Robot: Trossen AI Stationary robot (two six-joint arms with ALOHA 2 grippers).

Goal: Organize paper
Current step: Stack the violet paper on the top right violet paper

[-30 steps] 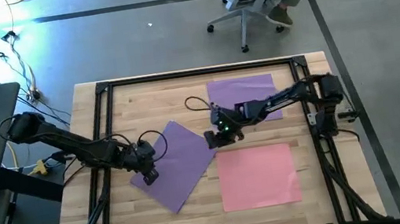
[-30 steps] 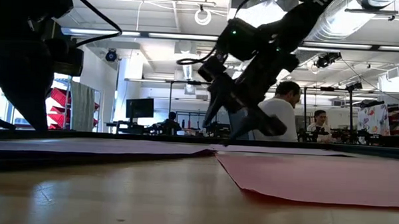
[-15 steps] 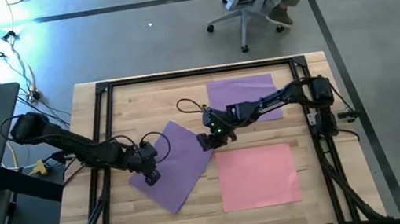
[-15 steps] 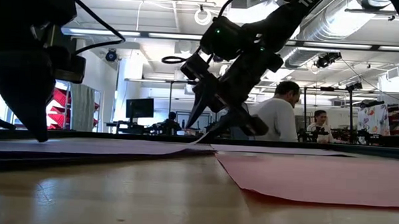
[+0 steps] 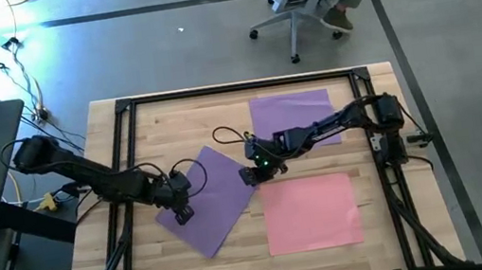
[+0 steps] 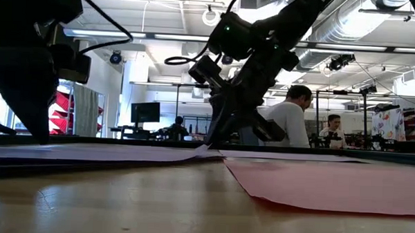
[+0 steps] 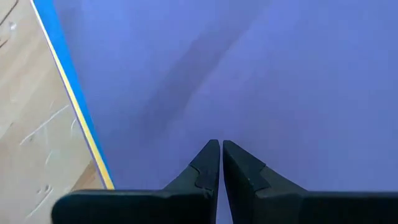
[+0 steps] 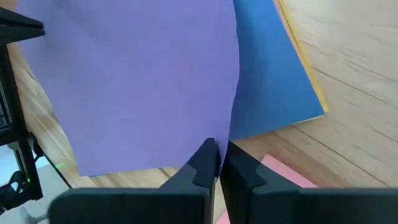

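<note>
One claw presses, the other pinches the tilted purple sheet (image 5: 214,196) beside pink sheet (image 5: 311,211)

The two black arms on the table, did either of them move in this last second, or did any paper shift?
The right gripper slid further left and slightly toward the table's front, to the right-hand corner of the tilted purple paper sheet, fingers shut. The left gripper stayed pressed on that sheet's left part. The pink paper sheet and the purple paper sheet at the back kept their places.

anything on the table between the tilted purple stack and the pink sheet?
Only bare wood, in the high view: a narrow strip separates the tilted purple stack from the pink sheet. The right gripper sits at the stack's right-hand corner.
</note>
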